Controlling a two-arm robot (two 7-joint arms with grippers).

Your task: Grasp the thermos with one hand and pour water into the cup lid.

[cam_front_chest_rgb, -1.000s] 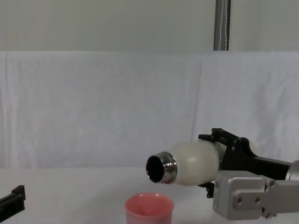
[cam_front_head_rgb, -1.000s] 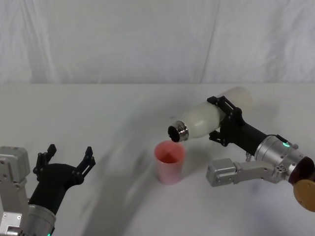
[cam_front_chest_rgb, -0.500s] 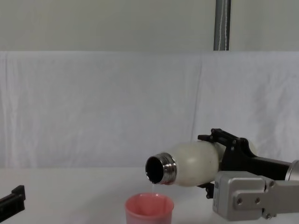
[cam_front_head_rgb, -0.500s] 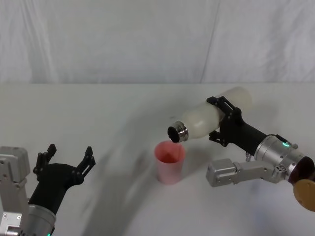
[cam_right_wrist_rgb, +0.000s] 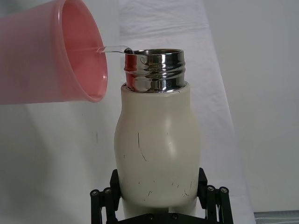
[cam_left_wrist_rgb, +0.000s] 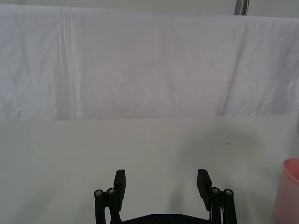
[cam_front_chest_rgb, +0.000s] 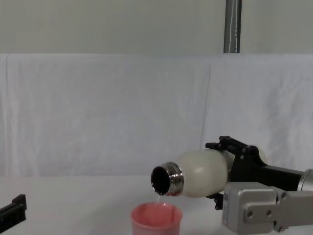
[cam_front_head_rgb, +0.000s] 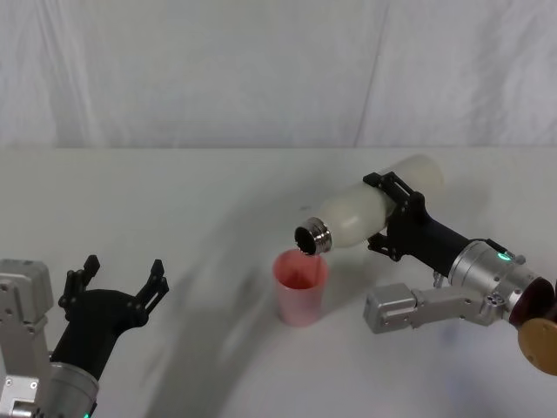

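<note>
The cream-white thermos (cam_front_head_rgb: pixel 365 212) (cam_front_chest_rgb: pixel 200 172) (cam_right_wrist_rgb: pixel 158 154) lies tipped nearly level in the air, held round its body by my right gripper (cam_front_head_rgb: pixel 393 215) (cam_front_chest_rgb: pixel 230 164). Its steel neck (cam_front_head_rgb: pixel 312 237) (cam_right_wrist_rgb: pixel 154 70) points down and left over the pink cup lid (cam_front_head_rgb: pixel 300 286) (cam_front_chest_rgb: pixel 156 221) (cam_right_wrist_rgb: pixel 51 53), which stands upright on the table. A thin stream of water (cam_front_chest_rgb: pixel 158 199) (cam_right_wrist_rgb: pixel 114 48) runs from the mouth into the cup lid. My left gripper (cam_front_head_rgb: pixel 113 283) (cam_left_wrist_rgb: pixel 162 183) hangs open and empty at the near left, well apart from both.
A white cloth hangs behind the table (cam_front_head_rgb: pixel 174 200). A grey metal pole (cam_front_chest_rgb: pixel 233 25) rises at the back. My right arm's grey housing (cam_front_head_rgb: pixel 409 306) sits low just right of the cup lid.
The thermos has tipped slightly further down toward the cup lid, and water now runs from its mouth. The left arm has not moved.
</note>
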